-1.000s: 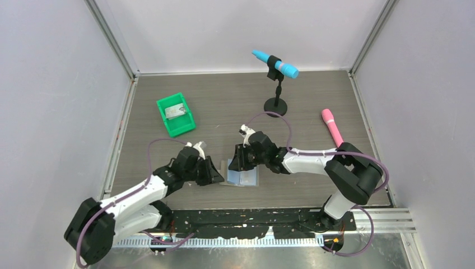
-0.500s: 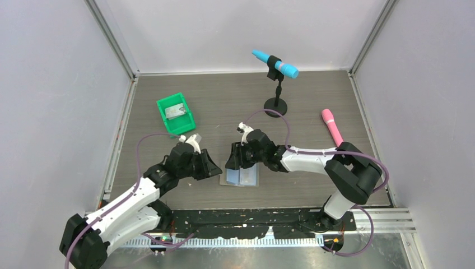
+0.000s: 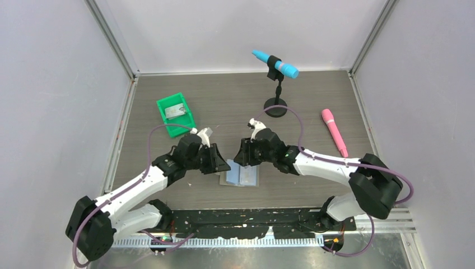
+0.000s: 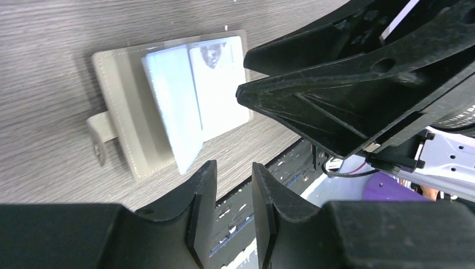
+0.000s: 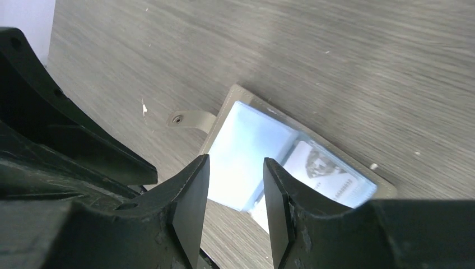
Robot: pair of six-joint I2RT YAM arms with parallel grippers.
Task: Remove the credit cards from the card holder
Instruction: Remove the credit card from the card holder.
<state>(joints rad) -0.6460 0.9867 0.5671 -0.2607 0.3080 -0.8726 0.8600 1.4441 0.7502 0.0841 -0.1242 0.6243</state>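
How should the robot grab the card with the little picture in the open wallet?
Probably by its bare edge on the half away from the grey tab. The card lies flat in the open card holder, partly under a pale blue flap, so the right tool could come low from that side, pinch the edge and slide it out.

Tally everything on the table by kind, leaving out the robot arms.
Microphones: 2 (blue microphone clipped in the stand, pink microphone lying flat)
Black microphone stand: 1
Green plastic bin: 1
Grey bifold card holder: 1
Thin pale cards: 2 (card in the bin, card in the holder's pocket)
Total: 7
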